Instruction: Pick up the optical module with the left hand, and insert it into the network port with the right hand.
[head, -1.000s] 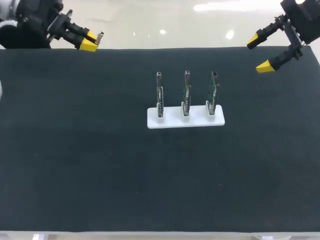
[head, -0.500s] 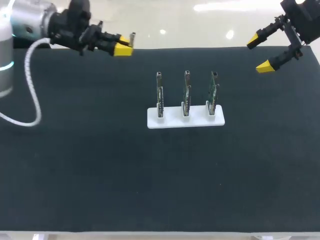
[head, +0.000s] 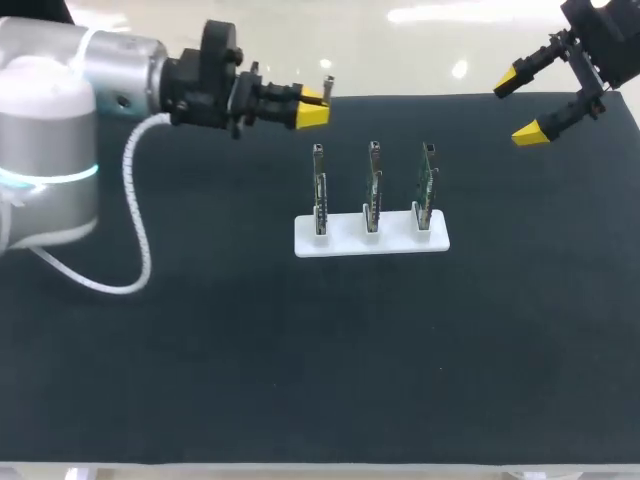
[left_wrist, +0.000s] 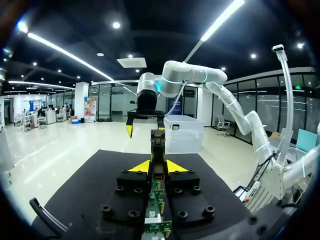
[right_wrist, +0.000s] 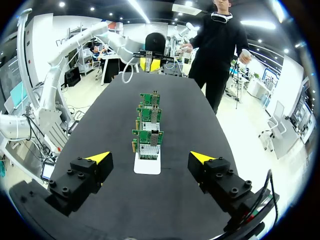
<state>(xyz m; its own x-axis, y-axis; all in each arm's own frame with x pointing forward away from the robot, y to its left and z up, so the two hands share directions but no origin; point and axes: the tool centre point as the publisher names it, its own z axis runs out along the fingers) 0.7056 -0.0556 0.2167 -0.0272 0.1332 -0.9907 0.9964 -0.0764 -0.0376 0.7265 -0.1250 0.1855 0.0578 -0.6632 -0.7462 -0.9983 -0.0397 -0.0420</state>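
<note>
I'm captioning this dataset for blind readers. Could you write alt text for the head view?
The left gripper, shut on a small optical module, hovers above the far edge of a black table, behind a white holder carrying three upright circuit boards. The right gripper hangs open at the far right corner.

The table (head: 200, 350) is black, the stand (head: 371, 241) white, the boards (right_wrist: 149, 138) green and the finger tips (head: 312, 117) yellow.

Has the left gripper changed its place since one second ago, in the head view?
Yes. The left gripper, holding the optical module, went rightward: it was far left of the white stand, and now it is just behind its leftmost board.
</note>
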